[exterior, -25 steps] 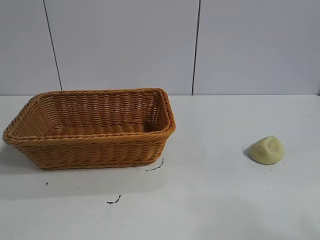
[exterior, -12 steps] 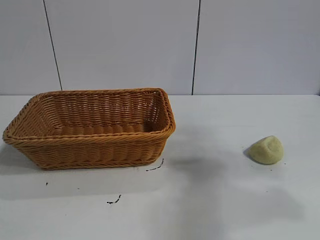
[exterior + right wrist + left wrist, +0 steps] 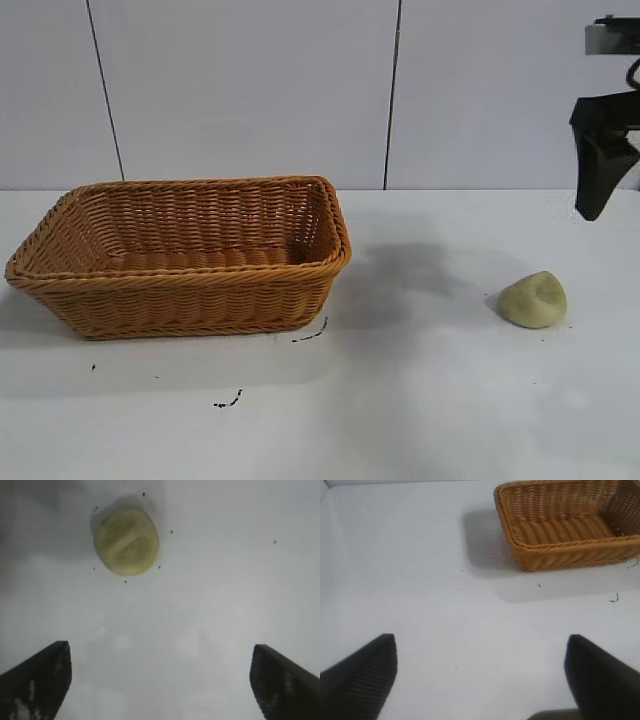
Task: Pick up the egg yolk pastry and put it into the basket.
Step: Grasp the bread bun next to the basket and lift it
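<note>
Near the tabletop's right edge, the wide-open, empty right gripper (image 3: 160, 680) is hovering above the egg yolk pastry (image 3: 533, 300), probably soft, crumbly, best pinched gently across its rounded sides.

The right gripper (image 3: 600, 170) is cut off by the exterior view's right edge, so only one dark finger and part of the mount above it show there. In the right wrist view its two fingertips (image 3: 37, 680) run off the picture's edge, wide apart. The left gripper (image 3: 480, 677) does not appear in the exterior view; its wrist view shows only two dark fingertips, cropped at the edge. There the basket (image 3: 560, 555) is clipped at the picture's edge. Small dark specks lie around the pastry (image 3: 127, 541), perhaps crumbs, too small to tell.
</note>
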